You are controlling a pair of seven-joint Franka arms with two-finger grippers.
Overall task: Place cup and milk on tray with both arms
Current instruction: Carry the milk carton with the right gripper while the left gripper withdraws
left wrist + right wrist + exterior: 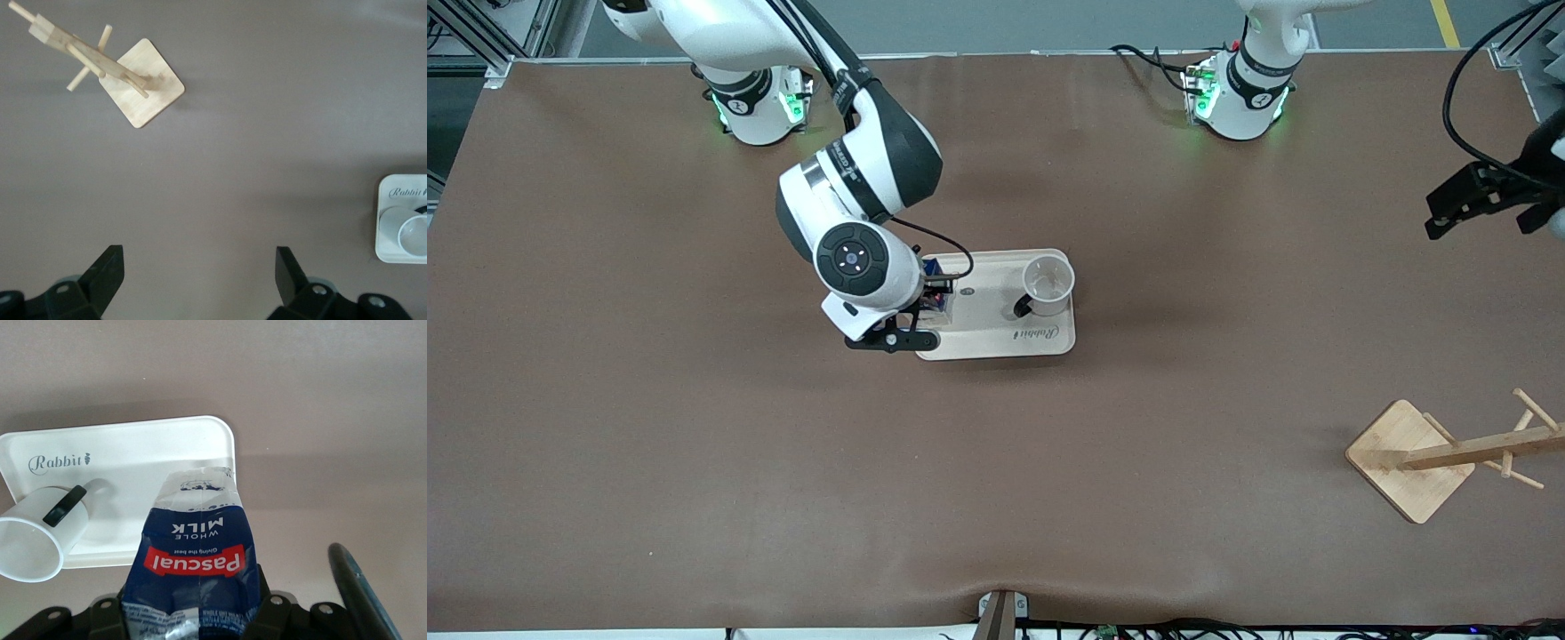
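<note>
The right pincer [193, 613] grips the milk [197, 547] by its upper body, over the tray [996, 333] end toward the right arm. The carton is light but creased and soft-walled; judged best held low-force across its flat faces. The cup [1047, 284] stands on the tray. The left pincer [200, 287] waits open above the table [267, 133].
</note>
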